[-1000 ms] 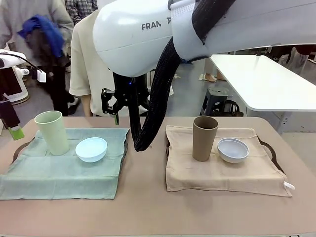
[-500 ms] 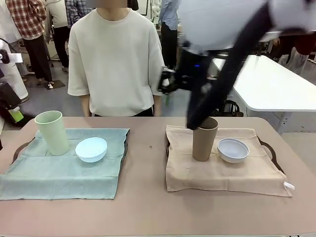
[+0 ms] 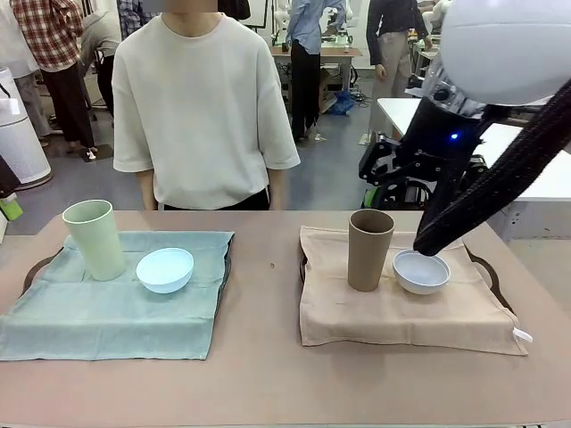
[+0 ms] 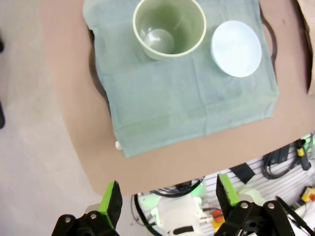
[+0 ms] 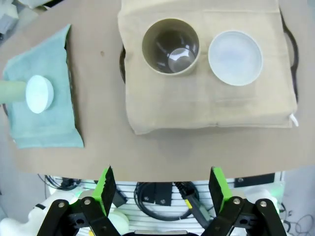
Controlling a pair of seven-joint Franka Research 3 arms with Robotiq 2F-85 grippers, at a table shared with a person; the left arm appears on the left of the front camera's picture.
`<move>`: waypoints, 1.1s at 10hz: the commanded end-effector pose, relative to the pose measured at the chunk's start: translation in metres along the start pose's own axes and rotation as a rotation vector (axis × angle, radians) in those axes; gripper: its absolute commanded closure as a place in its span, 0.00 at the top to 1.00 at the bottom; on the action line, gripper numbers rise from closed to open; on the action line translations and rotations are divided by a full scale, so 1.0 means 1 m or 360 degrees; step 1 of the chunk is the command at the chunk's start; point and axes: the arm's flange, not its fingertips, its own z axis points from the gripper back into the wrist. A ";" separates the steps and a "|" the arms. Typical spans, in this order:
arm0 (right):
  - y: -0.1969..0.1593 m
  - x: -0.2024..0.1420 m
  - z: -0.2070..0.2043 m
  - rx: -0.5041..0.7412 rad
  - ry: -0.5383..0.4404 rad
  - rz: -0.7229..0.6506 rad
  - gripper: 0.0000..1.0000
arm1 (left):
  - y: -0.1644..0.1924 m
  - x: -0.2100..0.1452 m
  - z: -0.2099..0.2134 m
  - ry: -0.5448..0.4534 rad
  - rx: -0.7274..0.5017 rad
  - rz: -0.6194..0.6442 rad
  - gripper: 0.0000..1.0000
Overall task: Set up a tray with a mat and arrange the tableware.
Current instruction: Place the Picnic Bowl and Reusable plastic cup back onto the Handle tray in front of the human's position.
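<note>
lighting was bright, even, overhead; shadows under the tableware were soft. front view was sharp. wrist views showed wide-angle bending at edges, slight softness.

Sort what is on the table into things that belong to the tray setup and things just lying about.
Belongs:
green mat with pale green tumbler and light blue bowl
beige mat with brown tumbler and whitish bowl
tray handles showing under the mats

Lying about:
nothing I can see on the bare tabletop
</note>
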 end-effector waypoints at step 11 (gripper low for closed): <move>-0.277 0.011 0.034 0.1036 0.0093 -0.0211 0.97 | 0.141 0.001 0.026 0.0034 -0.1122 0.0254 1.00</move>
